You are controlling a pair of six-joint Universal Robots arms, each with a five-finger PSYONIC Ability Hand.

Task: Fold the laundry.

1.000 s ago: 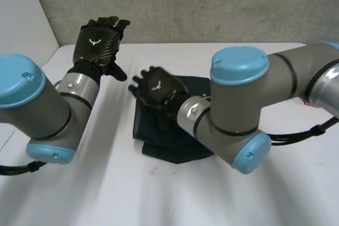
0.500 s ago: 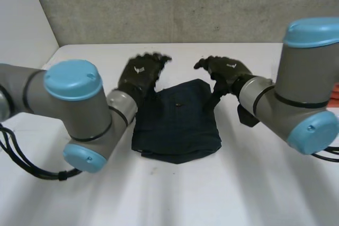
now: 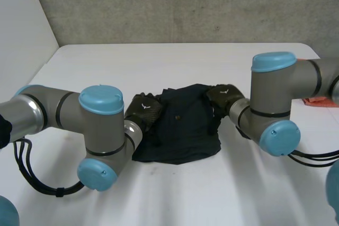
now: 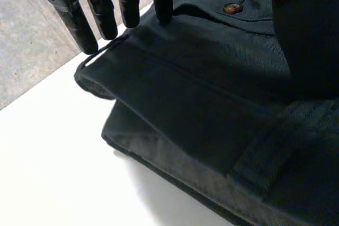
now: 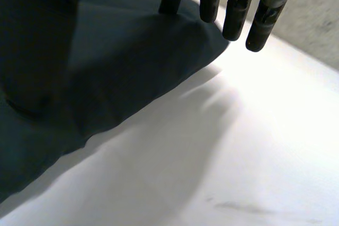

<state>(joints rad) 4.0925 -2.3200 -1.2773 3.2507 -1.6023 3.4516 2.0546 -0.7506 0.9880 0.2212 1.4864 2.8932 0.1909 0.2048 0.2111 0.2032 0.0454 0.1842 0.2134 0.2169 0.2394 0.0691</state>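
Your left hand (image 3: 144, 108) rests at the left edge of the dark folded garment (image 3: 183, 125) mid-desk (image 3: 159, 199), fingers (image 4: 128, 3) straight, gripping nothing. The cloth looks soft, light and thickly layered, so pinch all layers at an edge. Your right hand (image 3: 222, 95) sits at the right edge, fingers (image 5: 235, 17) also straight.
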